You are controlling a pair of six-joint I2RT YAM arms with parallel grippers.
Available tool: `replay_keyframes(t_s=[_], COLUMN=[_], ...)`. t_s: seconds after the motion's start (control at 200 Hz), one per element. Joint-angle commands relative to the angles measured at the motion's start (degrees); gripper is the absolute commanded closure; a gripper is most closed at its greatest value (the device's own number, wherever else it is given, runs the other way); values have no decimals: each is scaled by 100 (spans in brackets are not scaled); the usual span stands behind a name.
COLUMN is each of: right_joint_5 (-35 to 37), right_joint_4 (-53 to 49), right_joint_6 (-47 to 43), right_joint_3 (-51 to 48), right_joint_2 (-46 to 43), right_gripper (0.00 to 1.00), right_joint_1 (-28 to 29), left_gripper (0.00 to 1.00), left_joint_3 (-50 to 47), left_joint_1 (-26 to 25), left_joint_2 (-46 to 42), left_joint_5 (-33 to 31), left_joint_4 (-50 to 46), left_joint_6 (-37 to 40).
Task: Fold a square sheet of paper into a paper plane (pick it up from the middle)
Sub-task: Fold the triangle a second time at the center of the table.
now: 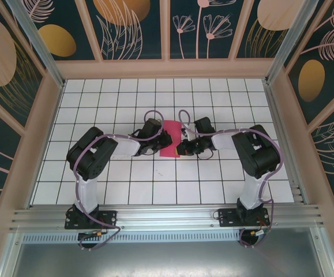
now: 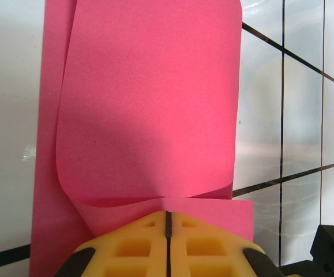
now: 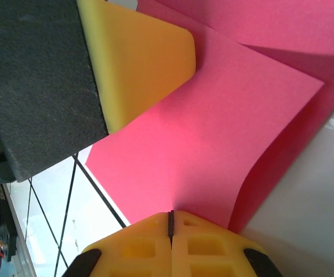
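The square sheet of paper (image 1: 172,135) is magenta-pink and lies folded over itself at the middle of the tiled table, between both arms. My left gripper (image 1: 165,140) is shut on its middle; in the left wrist view the yellow fingertips (image 2: 168,214) meet on the sheet (image 2: 149,104), whose upper layer curls over the lower one. My right gripper (image 1: 182,144) is shut on the right edge; in the right wrist view its tips (image 3: 170,214) pinch the lifted flap (image 3: 213,133). The left gripper's yellow finger (image 3: 143,63) shows across the sheet.
The table (image 1: 172,179) is white with a black grid, walled by patterned panels. An aluminium rail (image 1: 167,216) runs along the near edge. Open tiles lie in front of and behind the paper. Part of the right arm's black body (image 2: 333,248) shows beside the sheet.
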Motion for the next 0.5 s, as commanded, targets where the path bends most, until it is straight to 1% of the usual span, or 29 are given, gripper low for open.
replay_keyframes(t_s=[0.0,0.195,0.38,0.495], right_joint_5=[231,225,-241,-390], right_joint_4=[-293,-554,-586,-647], right_joint_6=[-188,-252,-87,-44], right_joint_3=[42,150,183,276], right_joint_2=[165,34,-481,-464], right_gripper=[94,94,93,92], right_joint_1=[-69,-70,-38,38], left_gripper=[91,91,91,91], left_joint_3=[-8,-13,-22,-16], left_joint_1=[-34,-30,-36,-37], left_joint_2=[254,274,269,265], left_joint_5=[-156,-149,-131,-127], left_joint_4=[-439,-424,-425,-408], left_joint_6=[120,119,127,115])
